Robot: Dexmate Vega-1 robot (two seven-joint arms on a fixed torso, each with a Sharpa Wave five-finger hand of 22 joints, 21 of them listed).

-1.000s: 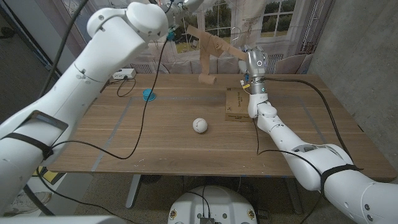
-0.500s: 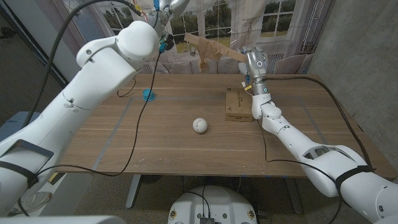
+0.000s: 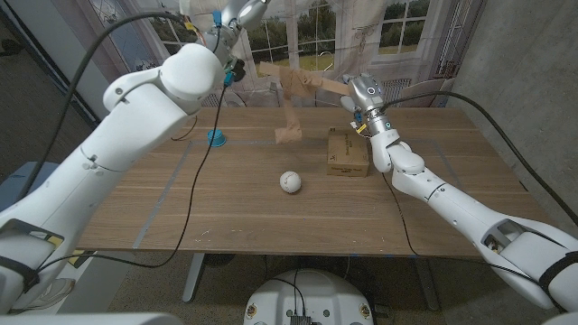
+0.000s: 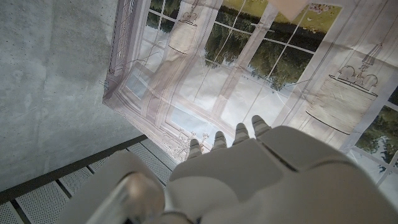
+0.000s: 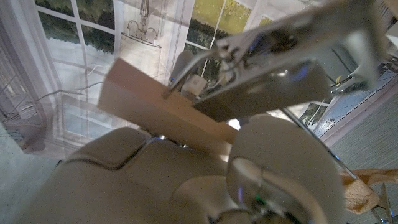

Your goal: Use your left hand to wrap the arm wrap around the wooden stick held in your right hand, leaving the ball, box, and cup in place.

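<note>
My right hand [image 3: 363, 93] grips one end of the wooden stick [image 3: 302, 79] and holds it above the table's far side, pointing toward my left. The tan arm wrap [image 3: 290, 108] hangs over the stick; its loose end is blurred and dangles just above the table. My left hand [image 3: 238, 13] is raised at the picture's top edge, left of the stick, and nothing shows in it. In the left wrist view its fingertips [image 4: 237, 133] point at the window backdrop. The right wrist view shows the stick [image 5: 163, 113] running across my right hand [image 5: 186, 180].
A white ball [image 3: 289, 181] lies mid-table. A cardboard box [image 3: 347, 153] sits under my right forearm. A blue cup [image 3: 216, 137] stands at the far left. Black cables trail over the wooden table [image 3: 226, 217]. A printed window backdrop hangs behind.
My left hand has moved a little toward the picture's left. My right hand shifted slightly, tilting the stick. The wrap's loose end has dropped lower and swings.
</note>
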